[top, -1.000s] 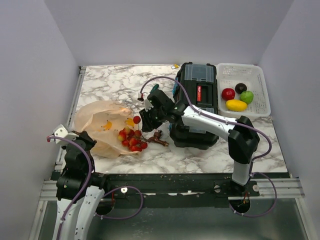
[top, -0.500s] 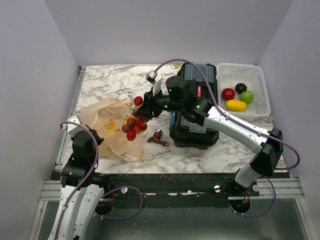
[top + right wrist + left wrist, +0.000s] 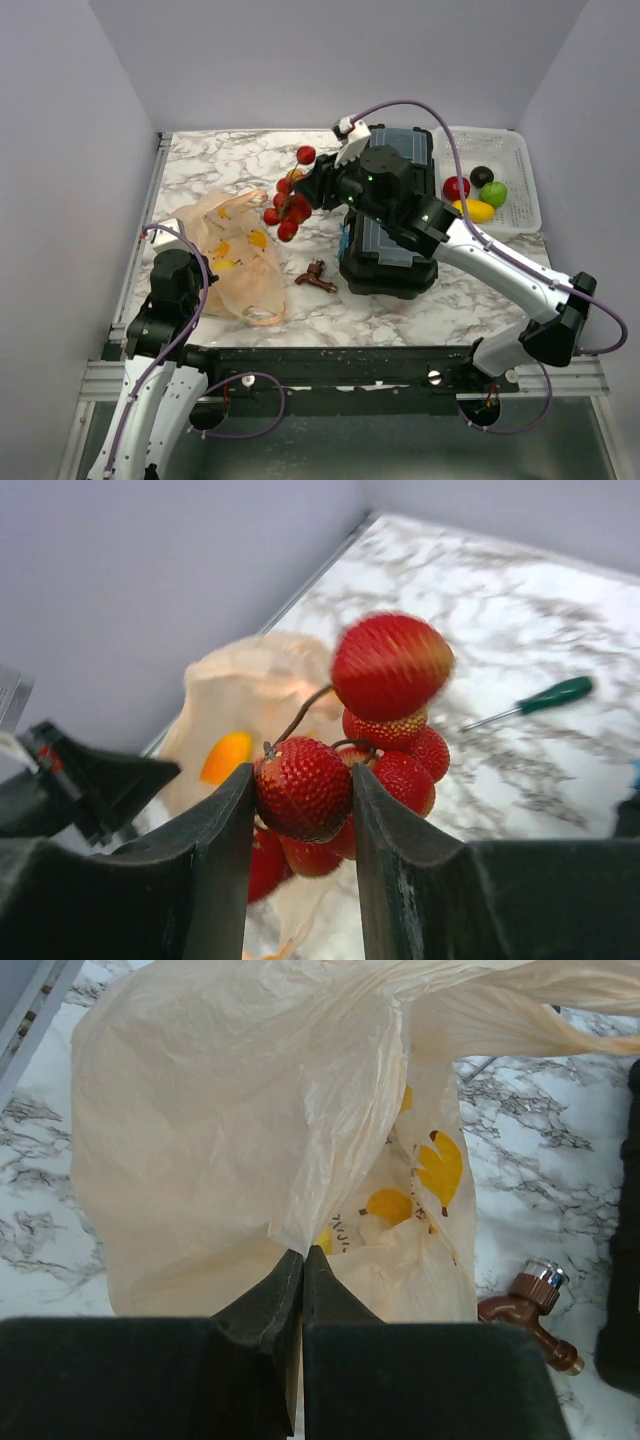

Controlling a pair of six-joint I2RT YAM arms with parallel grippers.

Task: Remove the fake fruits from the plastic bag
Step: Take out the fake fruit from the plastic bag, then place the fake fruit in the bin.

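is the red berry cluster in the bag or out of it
Out. The berry cluster hangs in the air, pinched by the right gripper, lifted above the plastic bag.

Pinches a fold of the plastic bag (image 3: pixel 220 1130) in left gripper (image 3: pixel 303 1258), jaws pressed flat together, film fanning out just ahead of the tips. Holds left arm (image 3: pixel 160 320) folded close, wrist angled down and forward. Clamps right gripper (image 3: pixel 302 780) on the cluster of small red berries (image 3: pixel 385 730), one berry wedged between the fingers, the rest bunched beyond the tips. Holds right arm (image 3: pixel 490 260) stretched long, wrist swung toward own left.
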